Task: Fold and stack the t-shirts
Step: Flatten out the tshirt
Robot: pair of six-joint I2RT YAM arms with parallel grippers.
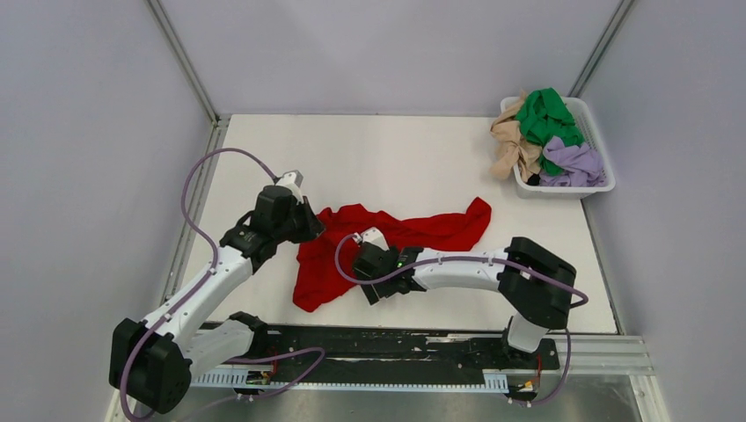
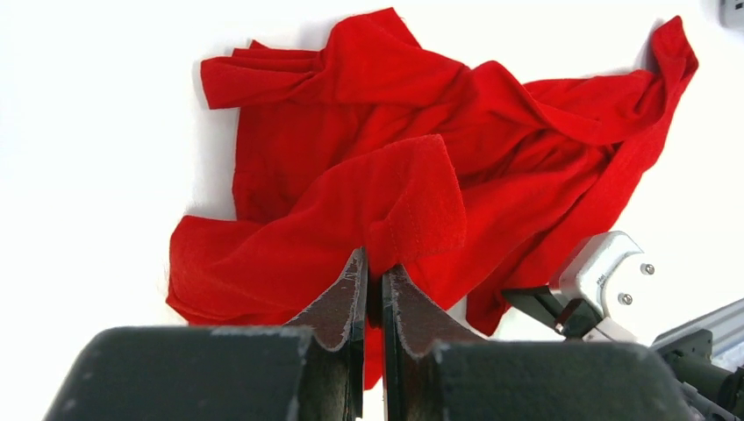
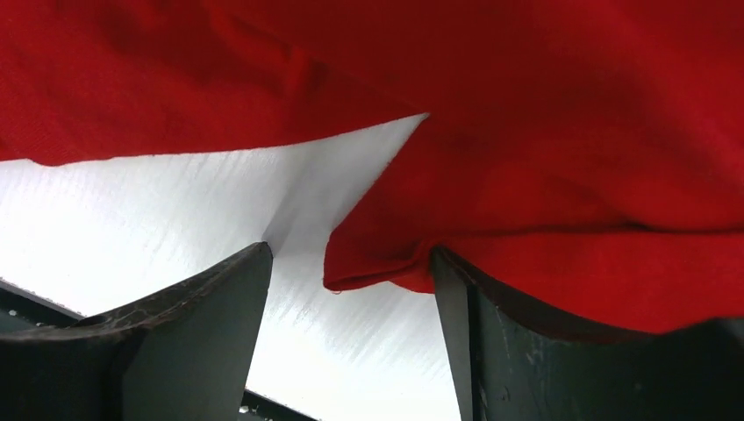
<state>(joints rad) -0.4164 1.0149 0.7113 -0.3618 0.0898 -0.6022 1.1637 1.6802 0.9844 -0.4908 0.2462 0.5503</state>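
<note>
A: Top view: the red t-shirt (image 1: pixel 387 242) lies crumpled mid-bench (image 1: pixel 396 158), near the arms. The other t-shirts (image 1: pixel 547 132) sit heaped in the basket (image 1: pixel 567 191), far right corner.
B: Left wrist: the left claw (image 2: pixel 373 274) is pinched tight on a raised fold of red.
A: Right wrist: the right claw (image 3: pixel 351 254) gapes wide, a hem lying in its gap, ungripped.
B: I'd close squarely on that hem, then draw both apart, spreading it flat.
</note>
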